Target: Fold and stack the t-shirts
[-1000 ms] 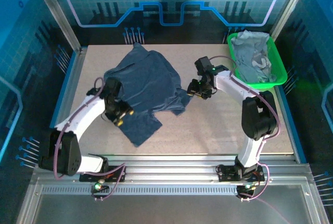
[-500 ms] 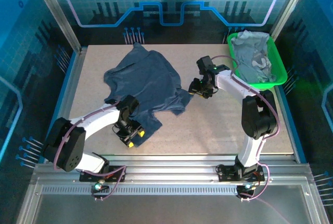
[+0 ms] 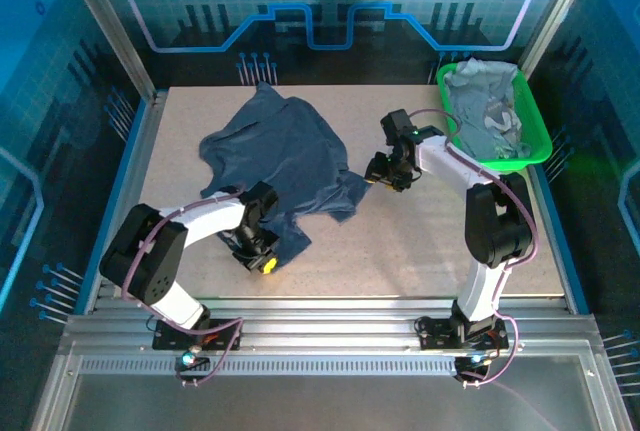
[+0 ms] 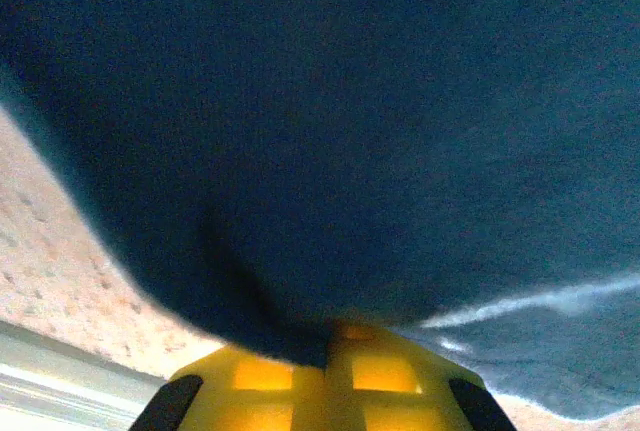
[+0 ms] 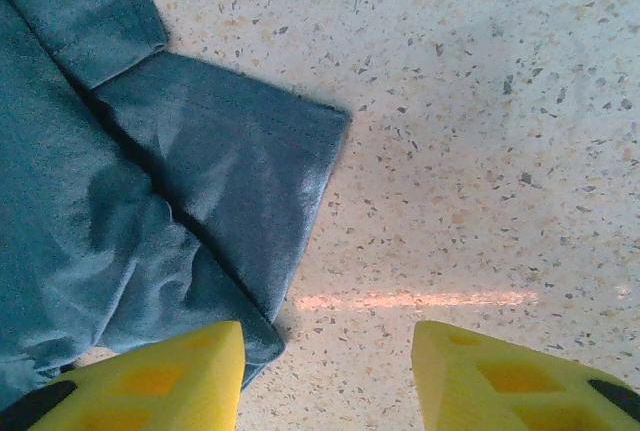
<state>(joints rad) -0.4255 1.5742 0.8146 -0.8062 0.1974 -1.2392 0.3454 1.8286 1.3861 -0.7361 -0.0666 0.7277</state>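
Cloth of the dark t-shirt (image 3: pixel 285 156) is lying rumpled across the left and middle of the table (image 3: pixel 450 241). The left gripper (image 3: pixel 265 263) is clenching its near hem, with fabric pinched between the yellow fingers (image 4: pixel 270 376). The right gripper (image 3: pixel 384 171) is hovering, released, over the right-hand sleeve (image 5: pixel 230 181). Paler t-shirts (image 3: pixel 485 111) are sitting heaped in the green tray (image 3: pixel 533 154) at the far right.
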